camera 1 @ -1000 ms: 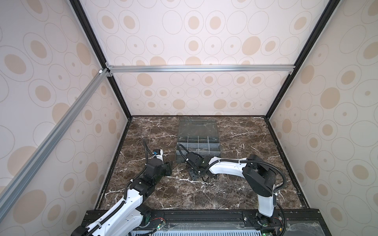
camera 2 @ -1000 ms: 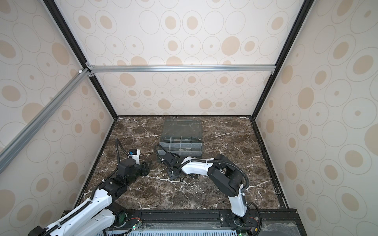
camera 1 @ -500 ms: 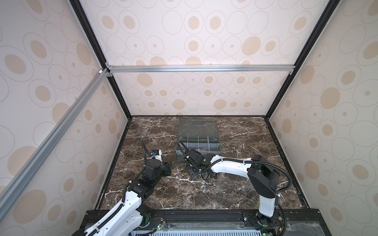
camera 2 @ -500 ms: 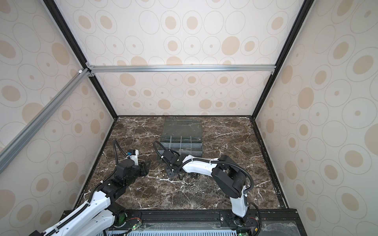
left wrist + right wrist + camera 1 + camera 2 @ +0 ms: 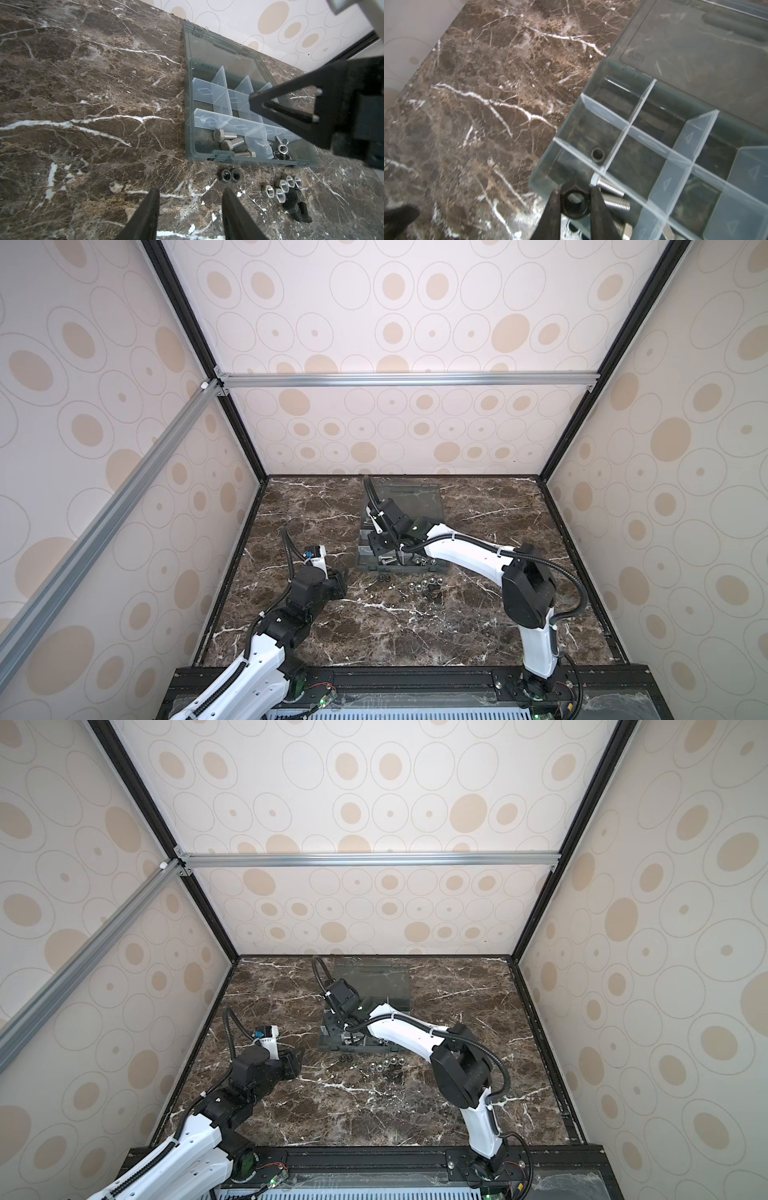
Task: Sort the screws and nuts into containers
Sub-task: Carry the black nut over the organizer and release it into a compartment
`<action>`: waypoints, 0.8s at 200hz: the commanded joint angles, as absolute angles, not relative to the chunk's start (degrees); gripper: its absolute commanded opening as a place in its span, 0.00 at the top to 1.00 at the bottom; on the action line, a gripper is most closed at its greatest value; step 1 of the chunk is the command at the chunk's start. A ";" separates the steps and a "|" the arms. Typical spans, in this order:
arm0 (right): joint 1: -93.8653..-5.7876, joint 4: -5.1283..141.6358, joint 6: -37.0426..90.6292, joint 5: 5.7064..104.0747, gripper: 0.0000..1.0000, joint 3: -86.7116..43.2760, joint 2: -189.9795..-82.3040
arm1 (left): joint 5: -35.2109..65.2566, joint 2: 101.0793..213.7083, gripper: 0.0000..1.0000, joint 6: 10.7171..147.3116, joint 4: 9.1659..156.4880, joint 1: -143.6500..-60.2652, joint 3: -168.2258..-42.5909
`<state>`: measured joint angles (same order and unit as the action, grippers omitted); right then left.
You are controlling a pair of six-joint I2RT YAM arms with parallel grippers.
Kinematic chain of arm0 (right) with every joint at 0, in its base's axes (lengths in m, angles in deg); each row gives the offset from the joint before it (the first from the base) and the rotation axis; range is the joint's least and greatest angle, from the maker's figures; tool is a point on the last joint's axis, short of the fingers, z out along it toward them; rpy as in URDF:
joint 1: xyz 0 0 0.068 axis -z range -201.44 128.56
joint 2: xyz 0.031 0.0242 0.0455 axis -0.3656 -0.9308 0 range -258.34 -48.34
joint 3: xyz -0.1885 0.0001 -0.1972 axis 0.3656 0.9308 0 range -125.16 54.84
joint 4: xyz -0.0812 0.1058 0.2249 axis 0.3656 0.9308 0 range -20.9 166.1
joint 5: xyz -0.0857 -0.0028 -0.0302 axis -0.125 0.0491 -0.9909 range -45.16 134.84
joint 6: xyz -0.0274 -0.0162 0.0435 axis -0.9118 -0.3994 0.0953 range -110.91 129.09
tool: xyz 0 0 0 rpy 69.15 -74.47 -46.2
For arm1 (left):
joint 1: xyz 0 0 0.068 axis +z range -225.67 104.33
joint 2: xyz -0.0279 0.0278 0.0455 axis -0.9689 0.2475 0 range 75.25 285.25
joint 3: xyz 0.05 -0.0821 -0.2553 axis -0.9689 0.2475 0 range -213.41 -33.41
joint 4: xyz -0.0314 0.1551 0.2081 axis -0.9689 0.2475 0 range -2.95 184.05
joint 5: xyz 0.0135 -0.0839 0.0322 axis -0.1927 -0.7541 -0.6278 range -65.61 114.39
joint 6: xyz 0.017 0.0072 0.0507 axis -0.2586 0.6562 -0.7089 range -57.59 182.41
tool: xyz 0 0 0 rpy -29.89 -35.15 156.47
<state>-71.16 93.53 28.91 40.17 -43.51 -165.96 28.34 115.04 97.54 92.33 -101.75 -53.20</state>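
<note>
My right gripper (image 5: pixel 574 198) is shut on a dark hexagonal nut (image 5: pixel 574 202) and hangs over the near left corner of the grey organizer box (image 5: pixel 399 569) (image 5: pixel 566 133). Under it, the near left container holds silvery screws (image 5: pixel 228 139) (image 5: pixel 612 196). Another dark nut (image 5: pixel 598 154) lies in the container one row back. Loose nuts lie on the marble in front of the box: two dark ones (image 5: pixel 230 175) (image 5: pixel 383 578) and a silver cluster (image 5: pixel 280 187) (image 5: pixel 386 1064). My left gripper (image 5: pixel 190 190) (image 5: pixel 343 574) is open and empty, low over the marble, left of those nuts.
A dark screw (image 5: pixel 297 209) lies beside the silver cluster. A wing nut (image 5: pixel 281 145) sits in the second near container. The box's clear lid (image 5: pixel 407 495) lies open toward the back wall. Patterned walls close in the marble floor (image 5: pixel 374 626).
My right gripper has risen from the marble in front of the box and moved back over the box's near left corner with the dark nut. The left arm has hardly moved.
</note>
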 commanded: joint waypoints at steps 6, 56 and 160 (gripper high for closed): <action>-69.94 96.30 27.29 40.53 0.85 -47.67 -169.80 | 27.92 114.71 0.51 98.42 91.88 -101.43 -53.10; -68.94 99.77 26.95 41.08 0.85 -54.90 -175.82 | 27.56 114.81 0.51 98.62 91.36 -101.46 -53.10; -68.18 100.88 28.22 41.00 0.61 -58.53 -178.86 | 26.68 114.80 0.51 98.96 90.91 -101.39 -53.01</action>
<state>-68.64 99.15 28.12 40.89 -56.80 -177.77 27.01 115.09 97.89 91.82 -101.75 -53.05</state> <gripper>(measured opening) 0.369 0.493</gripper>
